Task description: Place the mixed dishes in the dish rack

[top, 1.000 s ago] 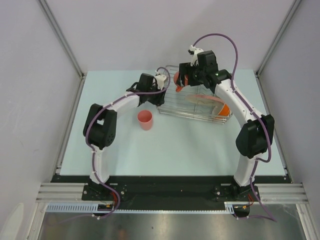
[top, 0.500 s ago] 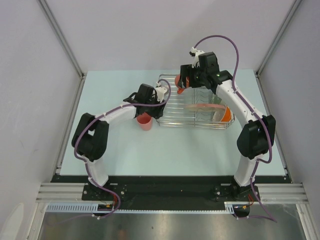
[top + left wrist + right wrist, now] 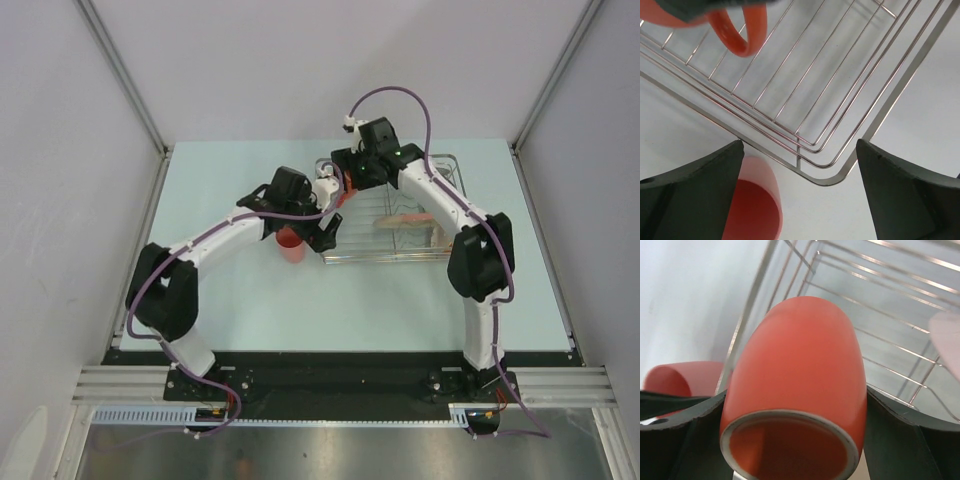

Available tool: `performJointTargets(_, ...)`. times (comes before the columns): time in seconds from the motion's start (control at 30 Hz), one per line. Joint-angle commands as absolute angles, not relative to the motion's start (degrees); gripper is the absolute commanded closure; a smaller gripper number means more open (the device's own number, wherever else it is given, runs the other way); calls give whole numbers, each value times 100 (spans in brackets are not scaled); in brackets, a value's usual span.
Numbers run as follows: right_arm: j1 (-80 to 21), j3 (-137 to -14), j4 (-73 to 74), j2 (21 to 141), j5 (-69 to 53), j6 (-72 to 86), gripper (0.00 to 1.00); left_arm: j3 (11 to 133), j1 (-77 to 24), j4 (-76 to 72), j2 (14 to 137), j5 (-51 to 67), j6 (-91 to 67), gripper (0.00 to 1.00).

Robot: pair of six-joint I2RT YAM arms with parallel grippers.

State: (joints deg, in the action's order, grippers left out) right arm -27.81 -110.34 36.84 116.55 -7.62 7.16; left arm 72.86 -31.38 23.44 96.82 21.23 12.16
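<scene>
My left claw (image 3: 799,150) has just sprung apart over the small pink cup (image 3: 752,210), on the bench (image 3: 250,300) just outside a corner of the dish rack (image 3: 822,181); my right claw (image 3: 790,410) clamps the orange mug (image 3: 800,355) above the rack. Cup's next, I reckon.

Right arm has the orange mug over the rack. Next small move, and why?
Probably lower the glossy orange mug onto the silver wire dish rack: the right fingers clamp it above bare wires near the rack's corner.
</scene>
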Motion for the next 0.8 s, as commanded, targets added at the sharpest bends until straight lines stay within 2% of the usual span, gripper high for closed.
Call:
performJointTargets(0.0,-2769,-11452,3595,11830,-545,580,100,7435,-2998,2364,9255,2267,1327,0)
performJointTargets(0.3,-2812,-11935,3735,12453,-133,440,100,7585,-2172,2504,8562,2434,1389,0)
performJointTargets(0.77,-3032,-12806,4008,13271,255,343,100,6707,-1354,2347,8086,2777,1521,0)
